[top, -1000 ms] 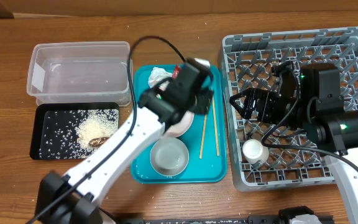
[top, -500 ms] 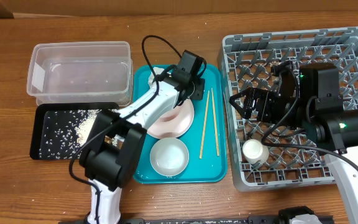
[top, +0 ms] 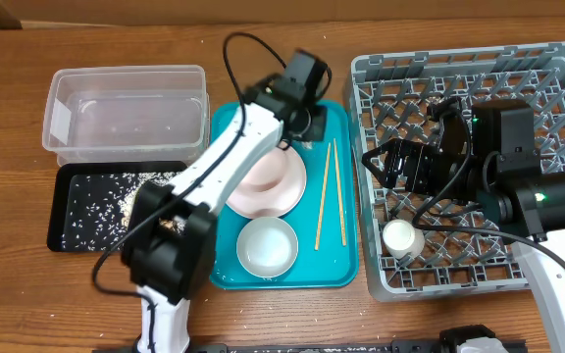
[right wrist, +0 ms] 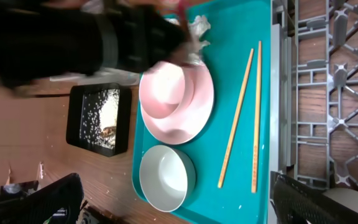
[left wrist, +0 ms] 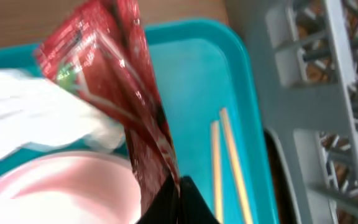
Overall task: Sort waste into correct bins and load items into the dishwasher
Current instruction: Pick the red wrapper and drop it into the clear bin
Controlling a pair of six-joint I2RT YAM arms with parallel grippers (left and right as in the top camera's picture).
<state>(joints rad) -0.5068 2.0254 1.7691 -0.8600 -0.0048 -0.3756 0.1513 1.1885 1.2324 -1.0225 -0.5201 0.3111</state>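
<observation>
My left gripper [top: 299, 106] is shut on the red wrapper [left wrist: 114, 81] and holds it just above the far end of the teal tray [top: 336, 267]. The jaws [left wrist: 179, 205] pinch the wrapper's lower edge. The white napkin [left wrist: 36, 118] lies beside it, behind the pink plate [top: 275, 188]. A pink bowl [right wrist: 165, 84] sits on that plate. A white bowl [top: 267, 247] and two chopsticks [top: 330, 201] lie on the tray. My right gripper [top: 381, 165] hangs open and empty over the left side of the grey dish rack [top: 479, 98].
The clear tub [top: 126, 108] stands at the left. In front of it is the black tray [top: 96, 211], holding rice and brown scraps. A small white cup [top: 400, 238] sits in the rack's near left corner. My left arm stretches across the teal tray.
My left gripper has closed on the red wrapper and moved toward the tray's far end. The right arm has not moved.
</observation>
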